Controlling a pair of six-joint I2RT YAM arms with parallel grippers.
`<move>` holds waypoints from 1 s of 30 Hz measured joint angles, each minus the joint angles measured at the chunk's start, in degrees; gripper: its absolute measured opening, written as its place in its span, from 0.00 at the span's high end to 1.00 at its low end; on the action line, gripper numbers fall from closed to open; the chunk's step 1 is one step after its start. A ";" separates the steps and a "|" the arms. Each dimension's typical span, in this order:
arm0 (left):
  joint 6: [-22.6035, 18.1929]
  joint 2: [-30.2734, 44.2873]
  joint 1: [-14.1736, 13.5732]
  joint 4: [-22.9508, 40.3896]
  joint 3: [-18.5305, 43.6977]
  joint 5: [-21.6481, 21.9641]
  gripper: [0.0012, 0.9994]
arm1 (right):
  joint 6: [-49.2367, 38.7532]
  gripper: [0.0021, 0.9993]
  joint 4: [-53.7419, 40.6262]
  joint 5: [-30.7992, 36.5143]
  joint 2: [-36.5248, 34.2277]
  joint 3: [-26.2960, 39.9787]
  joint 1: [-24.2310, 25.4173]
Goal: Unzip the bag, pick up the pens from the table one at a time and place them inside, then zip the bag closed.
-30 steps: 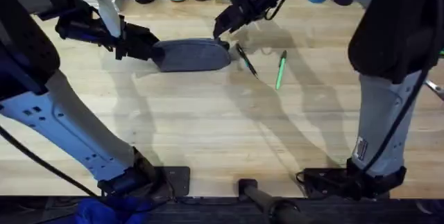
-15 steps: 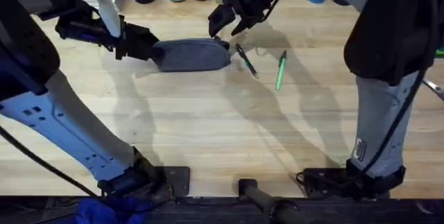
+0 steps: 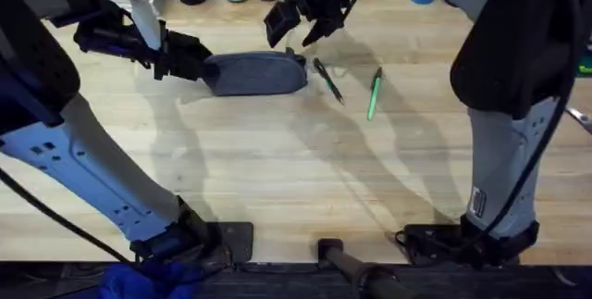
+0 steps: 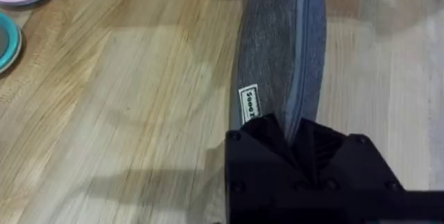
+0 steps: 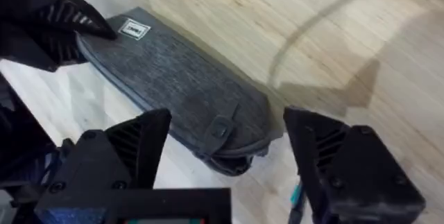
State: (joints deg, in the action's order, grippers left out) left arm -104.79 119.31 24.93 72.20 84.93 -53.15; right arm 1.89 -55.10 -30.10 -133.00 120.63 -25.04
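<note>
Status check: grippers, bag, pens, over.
Left gripper shut on bag end. Right gripper open above zipper pull. Bag zipped; pens on table.

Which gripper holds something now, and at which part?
The left gripper pinches the bag at its end, beside the label. The right gripper holds nothing.

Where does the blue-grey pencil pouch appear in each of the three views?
Overhead: pouch upper centre-left on the table, left gripper at its left end.
Left wrist: runs from the top edge down to the gripper clamping its end.
Right wrist: centre, zipper pull near.
Shared landmark: white label.
</note>
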 joint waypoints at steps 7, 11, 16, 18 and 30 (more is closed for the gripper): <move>0.00 0.00 0.00 0.00 0.00 0.00 0.96 | 2.83 0.08 -1.85 0.17 -0.01 0.40 -0.01; 0.00 0.00 0.00 0.00 0.00 0.00 0.96 | 4.80 0.11 -2.50 0.17 -0.01 0.40 -0.08; 0.00 0.00 0.00 0.00 0.00 0.00 0.96 | 7.02 0.14 -3.45 0.17 -0.01 0.40 -0.12; 0.00 0.00 0.00 -0.02 0.00 0.00 0.96 | 7.65 0.15 -3.62 0.17 -0.01 0.40 -0.25; 0.00 0.00 0.00 0.00 0.00 0.00 0.96 | 9.72 0.18 -7.78 3.09 -0.01 2.38 -1.58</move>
State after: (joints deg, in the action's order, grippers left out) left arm -104.79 119.31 24.93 72.20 84.93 -53.15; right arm 11.61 -62.88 -27.01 -133.01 123.01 -26.62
